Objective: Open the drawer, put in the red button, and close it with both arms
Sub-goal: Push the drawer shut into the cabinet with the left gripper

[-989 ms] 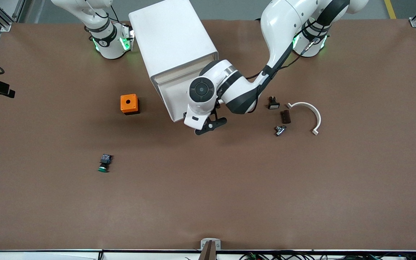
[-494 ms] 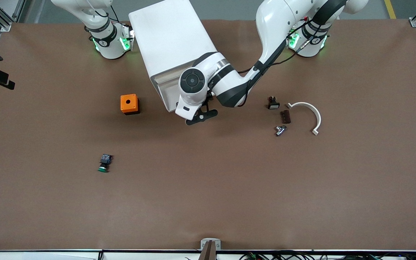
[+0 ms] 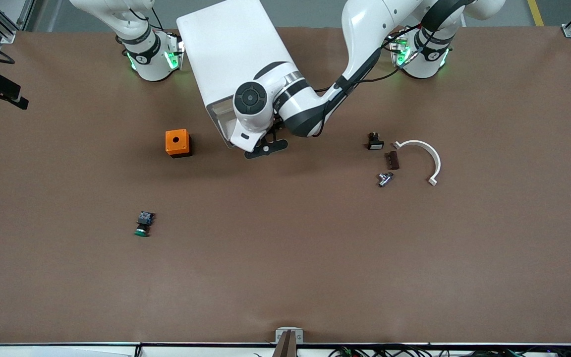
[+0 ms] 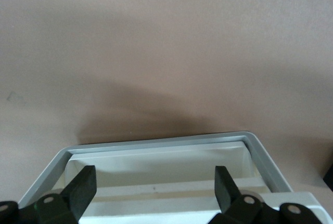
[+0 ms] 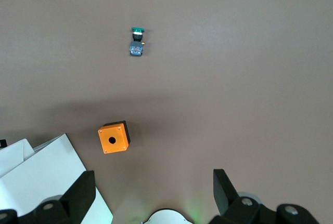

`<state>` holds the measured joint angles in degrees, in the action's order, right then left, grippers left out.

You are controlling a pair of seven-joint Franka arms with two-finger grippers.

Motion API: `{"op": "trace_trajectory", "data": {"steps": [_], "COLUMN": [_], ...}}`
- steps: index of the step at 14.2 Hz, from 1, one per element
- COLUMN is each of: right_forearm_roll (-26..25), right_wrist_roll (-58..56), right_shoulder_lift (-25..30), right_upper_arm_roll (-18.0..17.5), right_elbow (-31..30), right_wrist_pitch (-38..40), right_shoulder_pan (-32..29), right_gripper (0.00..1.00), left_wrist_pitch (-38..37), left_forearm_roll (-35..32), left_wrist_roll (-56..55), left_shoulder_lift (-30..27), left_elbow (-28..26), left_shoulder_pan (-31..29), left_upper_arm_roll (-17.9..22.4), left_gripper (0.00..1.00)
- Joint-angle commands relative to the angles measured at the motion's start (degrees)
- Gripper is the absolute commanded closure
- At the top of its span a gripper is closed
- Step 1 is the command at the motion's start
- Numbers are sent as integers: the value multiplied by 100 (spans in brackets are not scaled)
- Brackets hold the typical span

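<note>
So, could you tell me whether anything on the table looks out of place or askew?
The white cabinet sits skewed to the table's edges, and one drawer stands slightly out under the open left pincer. The green-capped button lies on its side. No red button shows anywhere. The right pincer moves open above the table.

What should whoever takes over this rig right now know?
Left gripper: open, empty, at the front of the drawer, which stands partly out of the cabinet.
Right gripper: open, empty, high over the right arm's end of the table, moving.
Red button: not visible in any view; only the green-capped button lies out.
Done: drawer open.
Left: confirm the red button is inside, then close with both arms.
</note>
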<state>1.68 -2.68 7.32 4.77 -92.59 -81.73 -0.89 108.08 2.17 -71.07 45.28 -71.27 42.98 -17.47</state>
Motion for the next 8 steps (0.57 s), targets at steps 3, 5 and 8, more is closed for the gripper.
{"op": "trace_trajectory", "data": {"steps": [3, 5, 8], "right_forearm_roll": [8, 8, 17], "right_wrist_roll": [240, 259, 189], "right_shoulder_lift": [339, 357, 349], "right_upper_arm_roll": [-2, -2, 16], "right_elbow": [-313, -295, -278], "right_wrist_pitch": [-46, -36, -28], "right_shoulder_pan": [124, 116, 63], "right_gripper": [0, 0, 0], "left_wrist_pitch": [-7, -7, -7], "left_forearm_roll": [-41, -32, -32], "left_wrist_roll": [-12, -12, -12], "left_shoulder_lift": [42, 77, 77], "left_elbow": [-19, -19, -28], "left_shoulder_pan": [149, 237, 308], "left_upper_arm_roll": [-29, -29, -29], "left_gripper": [0, 0, 0]}}
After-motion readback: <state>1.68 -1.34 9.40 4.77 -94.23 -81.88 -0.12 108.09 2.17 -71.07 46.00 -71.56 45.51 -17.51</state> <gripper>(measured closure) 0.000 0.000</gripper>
